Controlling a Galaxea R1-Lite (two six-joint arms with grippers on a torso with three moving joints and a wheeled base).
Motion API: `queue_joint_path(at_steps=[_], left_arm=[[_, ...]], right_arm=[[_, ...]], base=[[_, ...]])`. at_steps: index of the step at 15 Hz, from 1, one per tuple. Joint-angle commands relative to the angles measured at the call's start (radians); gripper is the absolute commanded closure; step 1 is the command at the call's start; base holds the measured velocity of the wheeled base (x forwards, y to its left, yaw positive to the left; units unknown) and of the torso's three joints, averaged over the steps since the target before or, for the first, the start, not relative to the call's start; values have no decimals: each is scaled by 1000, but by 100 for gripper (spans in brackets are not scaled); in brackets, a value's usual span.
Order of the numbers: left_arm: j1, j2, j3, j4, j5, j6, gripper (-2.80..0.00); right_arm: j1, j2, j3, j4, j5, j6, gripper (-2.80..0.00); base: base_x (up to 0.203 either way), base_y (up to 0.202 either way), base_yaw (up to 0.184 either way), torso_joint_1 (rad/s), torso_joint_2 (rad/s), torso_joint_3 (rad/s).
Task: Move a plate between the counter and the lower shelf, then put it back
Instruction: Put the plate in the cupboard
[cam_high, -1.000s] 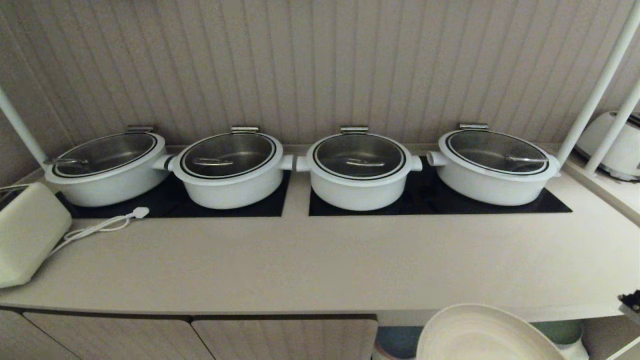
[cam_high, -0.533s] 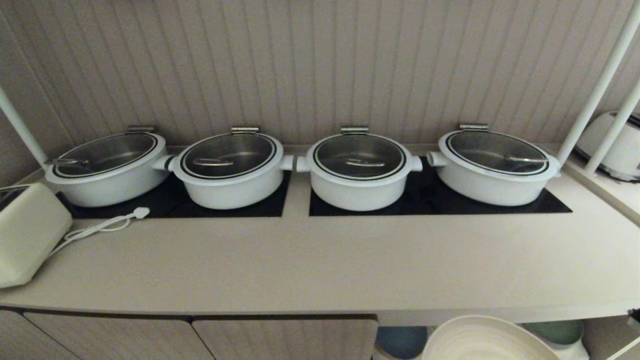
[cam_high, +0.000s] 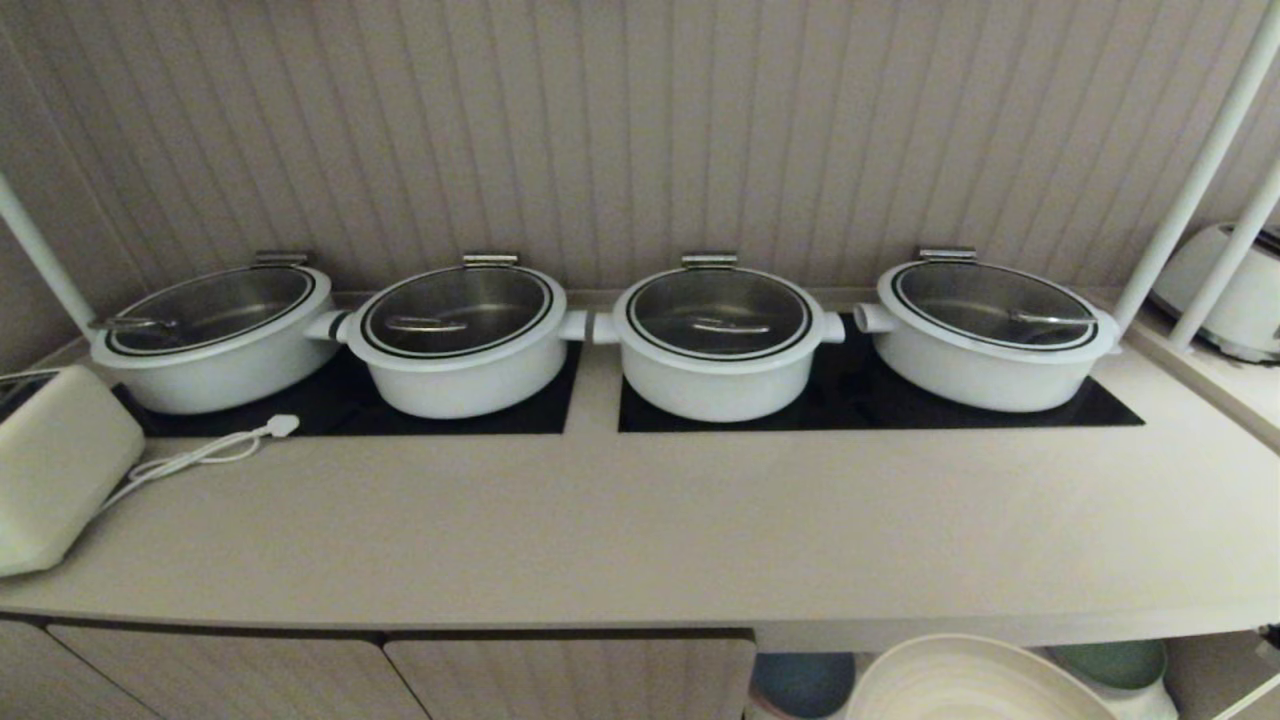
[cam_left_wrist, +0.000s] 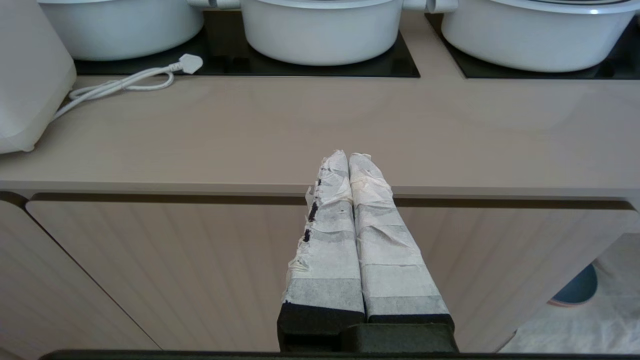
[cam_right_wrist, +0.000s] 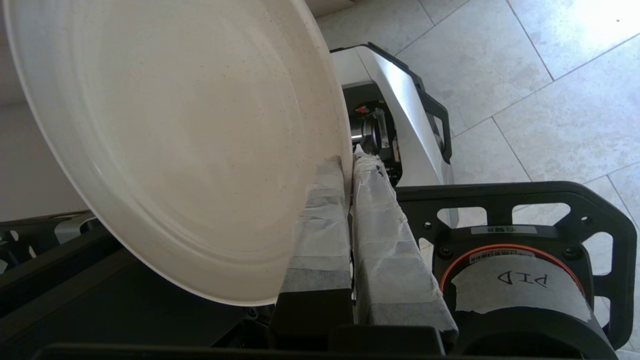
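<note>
The cream plate (cam_right_wrist: 190, 140) hangs tilted, and my right gripper (cam_right_wrist: 348, 160) is shut on its rim, one taped finger on each face. In the head view the plate (cam_high: 960, 685) shows at the bottom edge, just below the front edge of the pale-beige counter (cam_high: 640, 520) and in front of the lower shelf (cam_high: 1205, 675) opening. The shelf's white cloth (cam_left_wrist: 600, 320) shows in the left wrist view. My left gripper (cam_left_wrist: 348, 157) is shut with nothing in it, parked before a cabinet door under the counter edge.
Several white pots (cam_high: 715, 345) with glass lids stand on black hob panels (cam_high: 880, 405). A white toaster (cam_high: 50, 470) and its cord (cam_high: 200, 450) sit at the counter's left end. A blue plate (cam_high: 805, 682) and a green one (cam_high: 1115, 662) lie in the shelf. White posts (cam_high: 1195, 170) rise at the right.
The plate has sunk lower in the head view, from overlapping the counter's front edge to below it. The dark part of the right gripper has dropped almost out of that view. The left arm is still.
</note>
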Motion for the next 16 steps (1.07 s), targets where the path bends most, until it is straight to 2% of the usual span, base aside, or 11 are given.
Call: queue_joint_path(at_steps=[1, 16], left_arm=[[0, 0, 0, 0, 0, 0, 0], [0, 0, 0, 0, 0, 0, 0]], right_arm=[[1, 4, 0, 2, 4, 4, 0], [27, -10, -10, 2, 12, 5, 0]], base=[[0, 0, 0, 0, 0, 0], [0, 0, 0, 0, 0, 0]])
